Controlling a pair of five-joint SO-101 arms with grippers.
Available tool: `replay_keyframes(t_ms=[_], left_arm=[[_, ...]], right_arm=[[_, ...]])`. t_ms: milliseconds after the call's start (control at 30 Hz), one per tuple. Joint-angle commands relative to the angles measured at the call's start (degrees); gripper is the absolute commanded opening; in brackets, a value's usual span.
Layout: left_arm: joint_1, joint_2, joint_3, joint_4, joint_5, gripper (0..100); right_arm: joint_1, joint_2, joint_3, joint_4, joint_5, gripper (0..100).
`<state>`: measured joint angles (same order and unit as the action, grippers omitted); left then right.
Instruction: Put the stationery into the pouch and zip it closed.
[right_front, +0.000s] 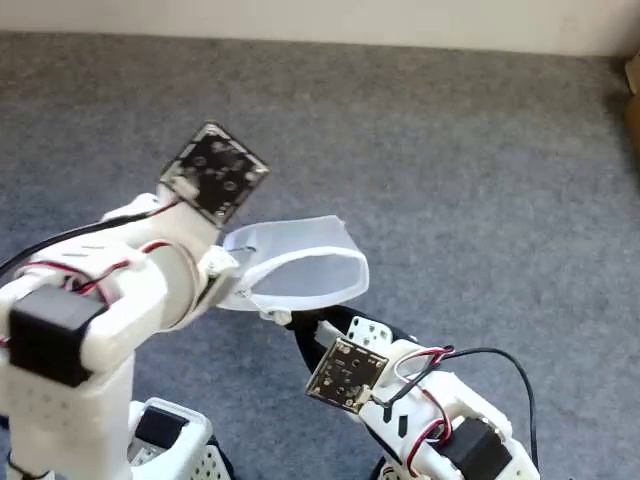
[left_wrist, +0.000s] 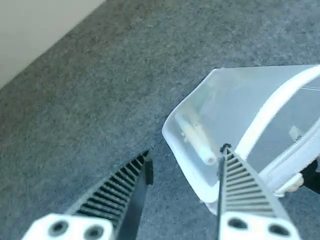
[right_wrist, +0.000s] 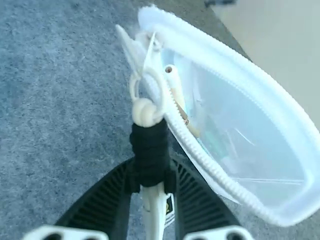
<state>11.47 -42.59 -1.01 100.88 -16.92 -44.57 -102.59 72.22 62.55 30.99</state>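
Note:
The translucent white pouch (right_front: 300, 262) lies on the grey carpet with its zipper mouth gaping. Inside it I see a cream pen (left_wrist: 197, 137) and some greenish stationery (right_wrist: 220, 145). My left gripper (left_wrist: 186, 152) is open at the pouch's (left_wrist: 240, 110) closed end, a corner of the pouch lying between its fingers and one finger (left_wrist: 240, 185) against the pouch wall. My right gripper (right_wrist: 150, 170) is shut on the black zipper pull (right_wrist: 149, 150), which ends in a cream bead (right_wrist: 145, 111). In the high view that gripper (right_front: 300, 325) sits at the pouch's near edge.
Bare grey carpet (right_front: 480, 160) stretches around and beyond the pouch. A pale wall (right_front: 400, 20) runs along the far edge. The left arm's body (right_front: 100, 300) hides the pouch's left end from above.

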Motion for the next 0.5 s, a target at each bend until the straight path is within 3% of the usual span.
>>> replay_keyframes(t_ms=[0,200,467], left_arm=[[-3.91,-5.49,-1.27,0.44,-2.64,21],[-7.96,-8.75,4.79,0.53,-5.10,24],[-8.13,-20.09,14.73,0.53,-9.85,24]], right_arm=[[1.19,0.57,-0.57,-1.54,0.44,0.5],[1.36,0.13,-0.57,-1.54,0.44,0.5],[3.74,0.66,-0.57,-3.21,0.44,0.5]])
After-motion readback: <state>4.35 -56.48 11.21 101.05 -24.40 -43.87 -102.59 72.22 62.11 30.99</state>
